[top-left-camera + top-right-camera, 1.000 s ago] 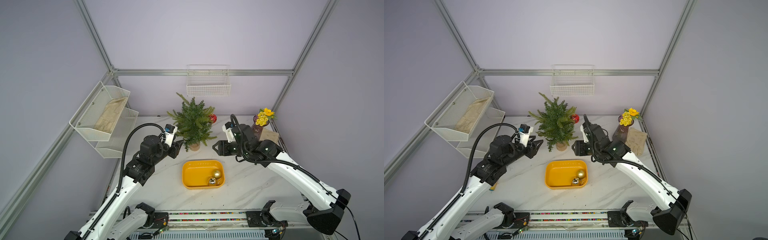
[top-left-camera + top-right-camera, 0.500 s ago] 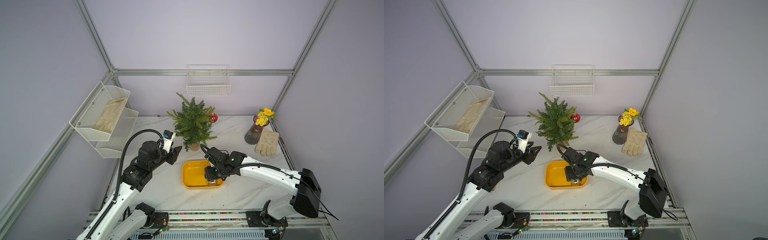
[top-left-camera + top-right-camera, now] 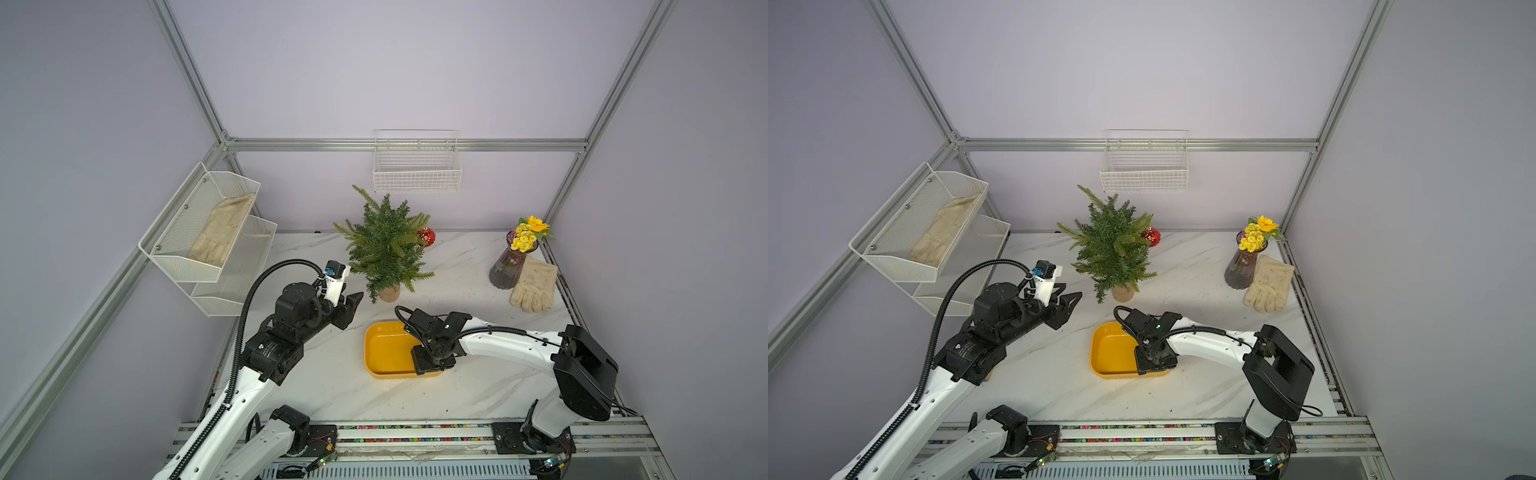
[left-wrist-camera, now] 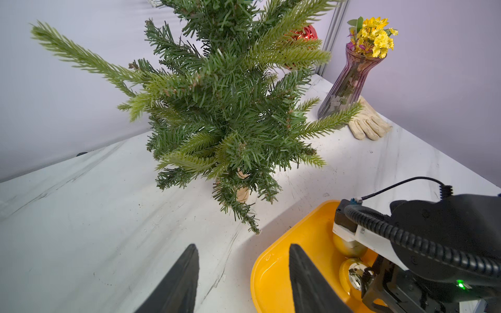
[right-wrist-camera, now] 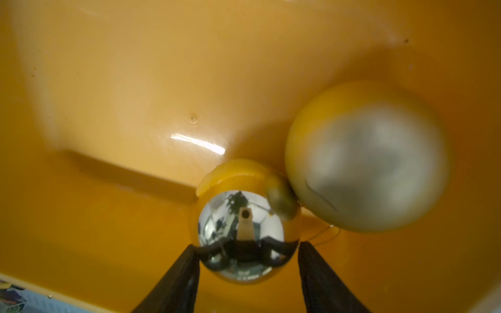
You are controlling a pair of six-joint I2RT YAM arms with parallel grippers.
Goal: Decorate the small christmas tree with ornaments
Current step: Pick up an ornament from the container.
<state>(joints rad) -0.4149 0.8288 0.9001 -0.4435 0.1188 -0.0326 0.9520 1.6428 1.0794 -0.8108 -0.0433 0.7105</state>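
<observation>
The small christmas tree (image 3: 386,249) (image 3: 1113,249) (image 4: 230,108) stands at the back middle of the table, and a glittery red ornament (image 3: 426,236) (image 3: 1151,236) (image 4: 305,32) hangs on its far right side. In the yellow tray (image 3: 382,345) (image 5: 135,81) lie a mirrored ornament (image 5: 244,230) (image 4: 355,273) and a matte gold one (image 5: 366,154) (image 4: 347,246), touching. My right gripper (image 3: 432,361) (image 5: 247,246) reaches down into the tray, open, with its fingertips on either side of the mirrored ornament. Left of the tree my left gripper (image 3: 353,309) (image 4: 243,246) hovers open with nothing in it.
A purple vase of yellow flowers (image 3: 509,266) and a tan glove (image 3: 534,286) sit at the back right. A wire basket (image 3: 417,168) hangs on the back wall above the tree. A white mesh shelf rack (image 3: 208,232) on the left wall holds another glove.
The right arm swung from beside the tree down into the yellow tray, and its jaws now straddle the mirrored ornament. The left gripper drew back a little from the tree.
</observation>
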